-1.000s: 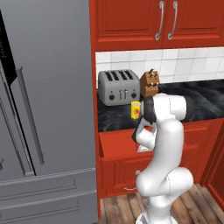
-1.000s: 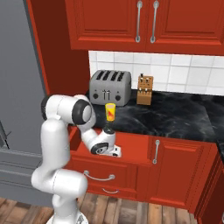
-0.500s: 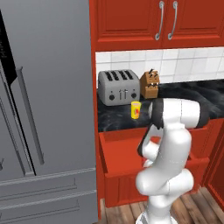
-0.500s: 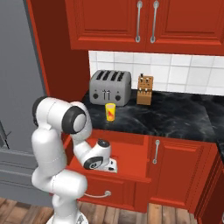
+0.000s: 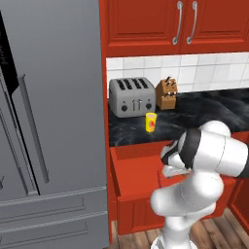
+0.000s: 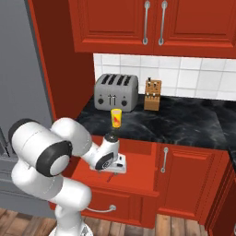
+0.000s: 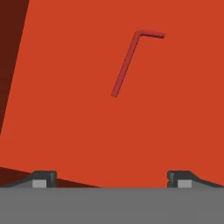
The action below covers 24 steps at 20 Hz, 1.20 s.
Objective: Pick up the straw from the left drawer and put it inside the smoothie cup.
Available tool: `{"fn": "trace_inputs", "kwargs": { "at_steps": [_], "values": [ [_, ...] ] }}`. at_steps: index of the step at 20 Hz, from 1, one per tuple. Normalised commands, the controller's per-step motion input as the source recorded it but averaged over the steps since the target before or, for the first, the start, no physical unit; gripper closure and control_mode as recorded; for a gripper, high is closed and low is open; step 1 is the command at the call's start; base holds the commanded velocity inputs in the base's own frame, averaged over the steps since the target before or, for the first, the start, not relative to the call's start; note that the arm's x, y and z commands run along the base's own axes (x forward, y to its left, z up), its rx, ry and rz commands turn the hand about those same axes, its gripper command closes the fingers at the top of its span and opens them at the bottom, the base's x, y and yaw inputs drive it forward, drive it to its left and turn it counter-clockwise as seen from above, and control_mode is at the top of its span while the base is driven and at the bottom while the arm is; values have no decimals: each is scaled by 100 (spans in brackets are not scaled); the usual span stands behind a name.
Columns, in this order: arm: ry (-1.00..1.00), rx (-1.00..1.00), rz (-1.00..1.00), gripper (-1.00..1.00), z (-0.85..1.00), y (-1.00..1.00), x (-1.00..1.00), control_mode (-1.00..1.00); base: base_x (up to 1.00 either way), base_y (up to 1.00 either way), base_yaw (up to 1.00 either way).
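Note:
The left drawer stands pulled out under the black counter, showing its plain red floor. On that floor lies the straw, a thin dark red stick with its bent end pointing away from me and to the right. My gripper hangs over the drawer, pointing down into it, open, with nothing between its widely spread fingertips. The straw lies apart from them, ahead of the tips. The smoothie cup, yellow with a red mark, stands upright near the counter's front edge, just behind the drawer.
A silver toaster and a wooden knife block stand at the back of the counter. A grey fridge walls off the left. A red cabinet door with a vertical silver handle is right of the drawer.
The drawer has slid out much farther. The arm has bent down and back, bringing the hand over the drawer's inside. The cup and toaster have not moved.

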Motion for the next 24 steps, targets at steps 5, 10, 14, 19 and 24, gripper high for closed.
{"fn": "trace_inputs", "kwargs": {
  "at_steps": [5,10,14,19,24],
  "values": [
    [1,0,0,-100,12,10,42,-100,0,0,0],
    [3,0,0,-100,-5,1,42,-100,0,0,0],
    [0,0,0,-100,-33,0,23,-100,0,0,0],
    [0,0,-2,-100,-50,0,13,-100,0,0,0],
    [0,0,-1,-100,-37,0,21,-100,0,0,0]
  ]
}}
